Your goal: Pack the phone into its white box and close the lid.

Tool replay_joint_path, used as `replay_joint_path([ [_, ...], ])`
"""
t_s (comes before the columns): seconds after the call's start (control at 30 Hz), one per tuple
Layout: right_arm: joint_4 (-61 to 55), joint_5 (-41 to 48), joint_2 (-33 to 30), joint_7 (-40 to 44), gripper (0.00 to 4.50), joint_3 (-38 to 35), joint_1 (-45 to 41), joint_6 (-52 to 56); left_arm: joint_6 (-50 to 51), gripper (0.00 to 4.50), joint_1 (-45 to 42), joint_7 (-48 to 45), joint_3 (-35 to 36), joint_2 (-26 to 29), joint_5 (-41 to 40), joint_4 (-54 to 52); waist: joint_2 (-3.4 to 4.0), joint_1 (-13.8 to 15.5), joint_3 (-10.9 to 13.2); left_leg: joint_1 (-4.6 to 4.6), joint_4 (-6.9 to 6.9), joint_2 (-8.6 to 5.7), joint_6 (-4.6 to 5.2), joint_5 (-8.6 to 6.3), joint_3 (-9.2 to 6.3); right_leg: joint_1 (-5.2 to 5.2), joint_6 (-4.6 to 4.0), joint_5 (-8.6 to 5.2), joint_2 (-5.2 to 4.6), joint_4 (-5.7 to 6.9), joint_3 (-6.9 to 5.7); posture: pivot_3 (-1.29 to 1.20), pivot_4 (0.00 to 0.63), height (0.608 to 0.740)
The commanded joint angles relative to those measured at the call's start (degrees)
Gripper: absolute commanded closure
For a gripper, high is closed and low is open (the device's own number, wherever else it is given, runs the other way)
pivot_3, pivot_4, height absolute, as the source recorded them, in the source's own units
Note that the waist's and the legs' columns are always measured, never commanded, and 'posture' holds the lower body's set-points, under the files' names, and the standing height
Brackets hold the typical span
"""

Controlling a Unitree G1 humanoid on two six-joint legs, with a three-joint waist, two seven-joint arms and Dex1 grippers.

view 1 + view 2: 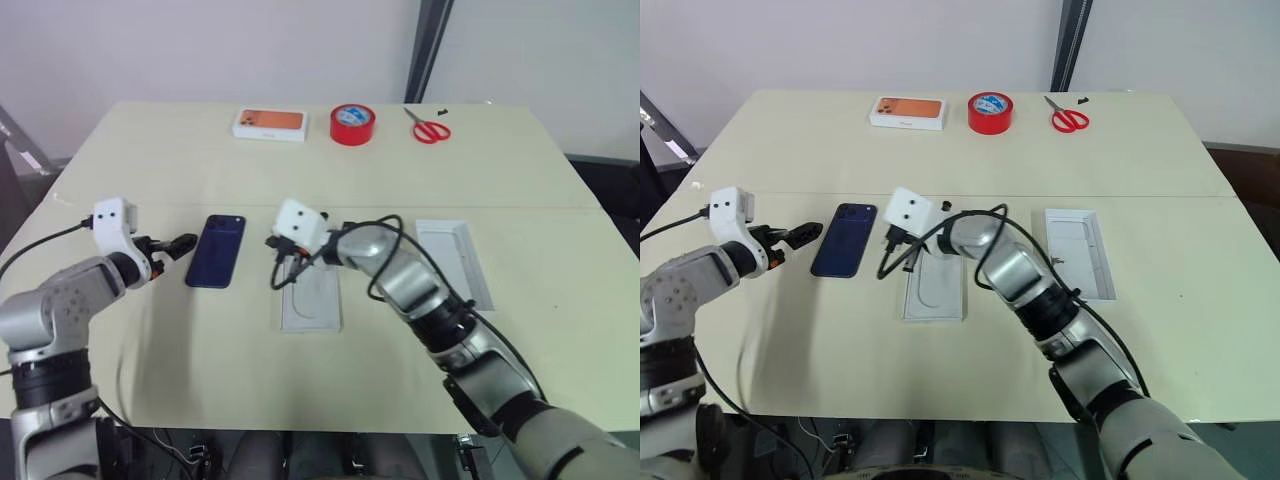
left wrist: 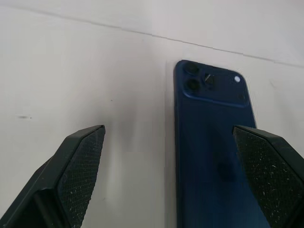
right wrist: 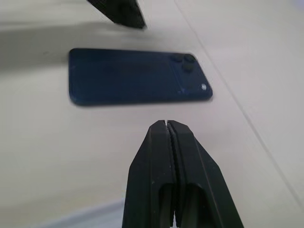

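The dark blue phone lies flat on the table, back up, with its camera bump at the far end. My left gripper hovers just left of the phone, open wide, its fingers spread beside the phone's middle. My right gripper is shut with nothing in it, and it points at the phone's right edge from a short way off. Under the right wrist lies the white box, a shallow tray with a rounded recess. The lid, a deeper white rimmed piece, lies open side up to the right.
At the far edge of the cream table are a white box with an orange picture, a red tape roll and red scissors. A seam crosses the table behind the phone. Cables hang from both wrists.
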Motion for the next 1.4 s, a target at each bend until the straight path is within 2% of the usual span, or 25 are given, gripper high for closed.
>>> replay_joint_path([
  [0.03,0.7,-2.5,2.0,-0.9,4.44,1.7,-1.0,-2.3,1.6,0.0,-2.9,-0.7,-0.8,0.6,0.4,4.8,-0.01,-0.1,0.0,-0.07,0.02,0.0,-0.03,0.02,0.02,-0.13,0.0,0.0,0.0,0.06,0.03,0.0,0.15,0.74],
  [0.2,1.3,-5.3,3.6,-1.3,4.44,4.0,-0.5,-2.4,5.5,0.0,-5.2,-4.6,-6.0,0.7,0.5,9.8,-0.01,-0.1,0.0,-0.11,0.02,-0.01,-0.14,0.08,0.07,-0.26,0.0,0.0,0.0,0.16,0.09,0.0,0.15,0.74],
  [0.3,1.4,-7.0,3.9,-1.5,4.44,4.8,-0.4,-2.3,6.9,0.0,-5.9,-6.8,-6.8,0.5,-0.1,11.3,0.0,-0.1,0.0,-0.1,0.02,-0.01,-0.15,0.08,0.07,-0.27,0.0,0.0,0.0,0.2,0.1,0.0,0.15,0.74],
  [0.57,2.0,-11.9,2.4,-0.7,4.44,7.2,-0.8,-1.4,14.5,0.0,-2.4,-11.3,-9.7,-1.0,-3.5,2.9,0.01,0.1,0.0,-0.1,0.02,-0.04,-0.15,0.09,0.06,-0.26,0.0,0.0,-0.05,0.2,0.11,0.0,0.15,0.74],
  [1.07,7.0,-21.7,1.1,1.0,4.44,11.7,-2.5,-6.0,21.8,0.0,2.3,-10.2,-7.0,-6.9,-5.4,-9.7,0.02,0.1,-0.1,-0.09,0.01,-0.05,-0.14,0.08,0.07,-0.24,0.0,0.0,-0.05,0.18,0.12,0.0,0.15,0.74],
  [1.4,7.4,-26.7,-0.2,1.2,4.44,11.4,-2.7,-9.5,24.2,0.0,2.5,-8.7,-4.0,-10.7,-4.3,-11.6,0.02,0.4,-0.1,-0.08,0.01,-0.07,-0.15,0.09,0.06,-0.2,0.0,0.0,-0.07,0.15,0.12,0.0,0.15,0.74],
])
